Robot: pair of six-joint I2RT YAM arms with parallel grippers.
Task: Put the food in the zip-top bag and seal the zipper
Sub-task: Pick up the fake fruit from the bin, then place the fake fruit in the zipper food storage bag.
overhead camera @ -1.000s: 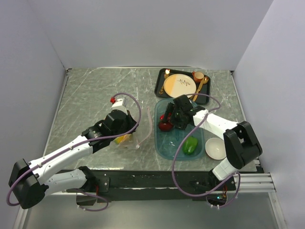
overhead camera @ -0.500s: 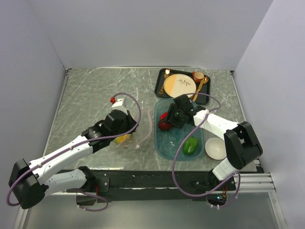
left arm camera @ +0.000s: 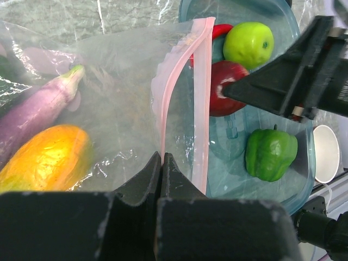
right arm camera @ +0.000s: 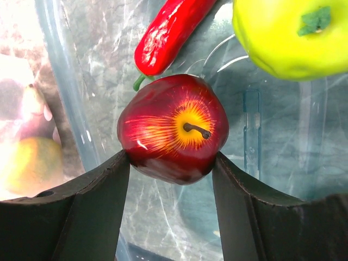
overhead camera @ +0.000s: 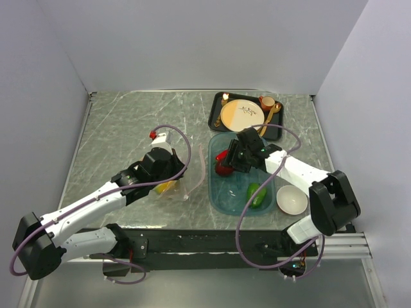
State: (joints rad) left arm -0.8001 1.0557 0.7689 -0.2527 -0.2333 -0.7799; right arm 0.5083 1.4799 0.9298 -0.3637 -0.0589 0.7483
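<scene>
The clear zip-top bag (left arm camera: 119,98) lies left of the teal tray (overhead camera: 218,199), with its pink zipper (left arm camera: 202,81) at the open mouth. A purple eggplant (left arm camera: 38,109) and an orange-yellow piece (left arm camera: 43,157) are inside it. My left gripper (left arm camera: 162,157) is shut on the bag's mouth edge, and it also shows in the top view (overhead camera: 182,186). My right gripper (right arm camera: 171,163) is shut on a red apple (right arm camera: 174,128) and holds it over the tray's left part, near the bag mouth (overhead camera: 222,167). A red chili (right arm camera: 166,35), a green apple (right arm camera: 288,32) and a green pepper (left arm camera: 270,153) lie in the tray.
A black tray (overhead camera: 215,112) with a tan plate, gold cutlery and a small cup stands behind the teal tray. A white bowl (overhead camera: 290,200) sits at the teal tray's right, near the table's front edge. Grey walls close in both sides.
My right arm has swung its elbow to the right and the gripper with the apple has edged slightly right. The green pepper shows slightly less. The left arm has not moved.
</scene>
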